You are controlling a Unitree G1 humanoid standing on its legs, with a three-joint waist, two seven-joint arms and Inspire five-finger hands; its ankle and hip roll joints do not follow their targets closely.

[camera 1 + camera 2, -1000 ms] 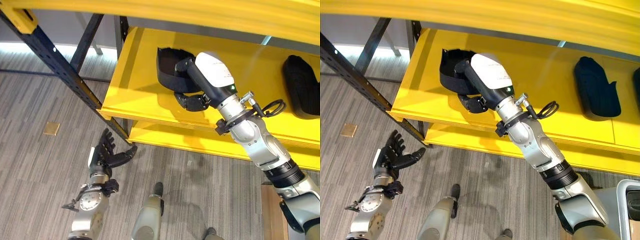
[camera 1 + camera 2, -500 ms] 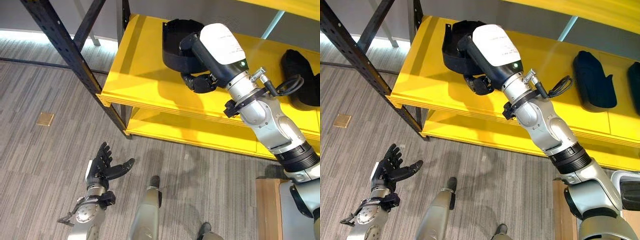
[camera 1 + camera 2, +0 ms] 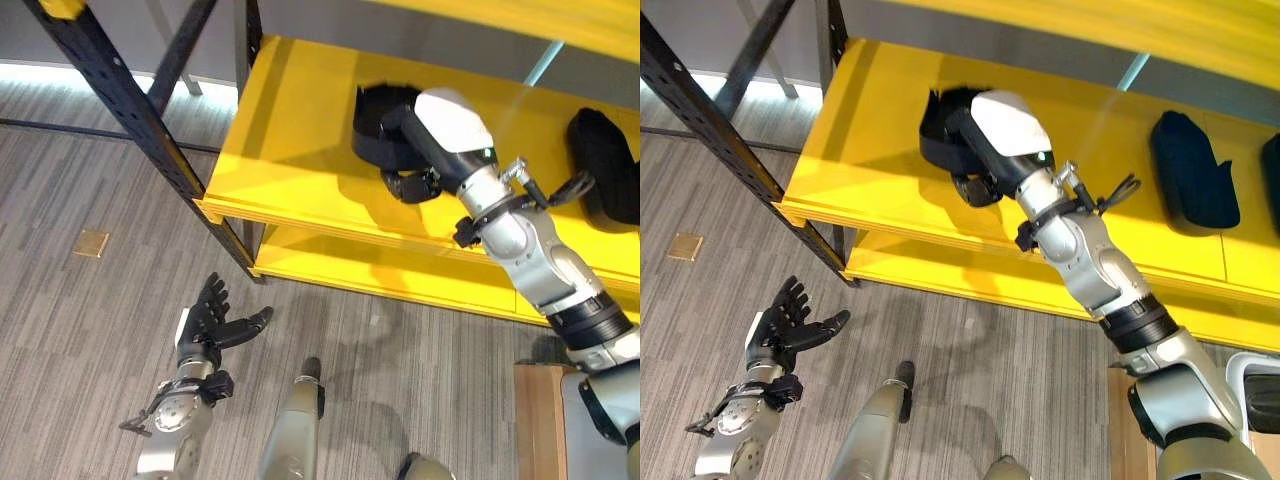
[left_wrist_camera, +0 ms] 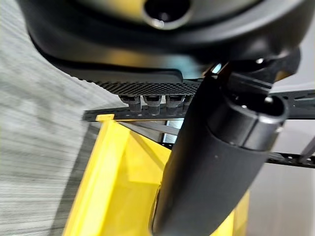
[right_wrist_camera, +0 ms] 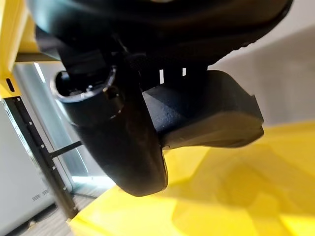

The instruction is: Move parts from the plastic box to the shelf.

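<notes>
The right hand (image 3: pixel 415 183) reaches onto the bright yellow metal shelf (image 3: pixel 290 150) with its fingers curled around the near edge of a black, curved, moulded plastic part (image 3: pixel 378 135). That part is held just above the shelf board near its back, and in the right wrist view its dark body (image 5: pixel 206 118) lies just past the thumb, clear of the yellow surface. Another black moulded part (image 3: pixel 605 165) lies on the same board, well apart towards the robot's right. The left hand (image 3: pixel 212 325) hangs low over the grey striped floor (image 3: pixel 80 300), its fingers spread and holding nothing.

The risk here is in the letting go: if the curled fingers snag the part's rim as the arm draws away, the part could be dragged towards the shelf's front lip and tip off.
</notes>
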